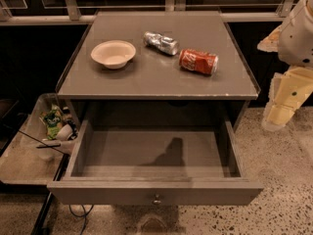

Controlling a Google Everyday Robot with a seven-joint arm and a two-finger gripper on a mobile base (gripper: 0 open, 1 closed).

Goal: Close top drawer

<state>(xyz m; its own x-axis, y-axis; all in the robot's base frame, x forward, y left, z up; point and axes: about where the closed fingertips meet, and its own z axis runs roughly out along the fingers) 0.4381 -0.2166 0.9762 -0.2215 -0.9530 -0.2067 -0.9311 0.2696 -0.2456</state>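
The top drawer point(205, 192) is pulled far out of the grey-brown cabinet point(146, 80) toward the camera. Its inside shows nothing but a shadow. A small metal knob point(157, 199) sits at the centre of its flat front panel. My gripper point(277, 115) hangs at the right edge of the view, on a white and pale yellow arm. It is beside the cabinet's right front corner, to the right of the drawer and apart from it. It touches nothing.
On the cabinet top lie a white bowl point(113, 53), a crushed silver can point(161, 42) and a red can point(198, 61) on its side. A clear bin point(29, 155) with snack packets stands at the left. A cable point(78, 212) lies on the floor. Speckled floor is at the right.
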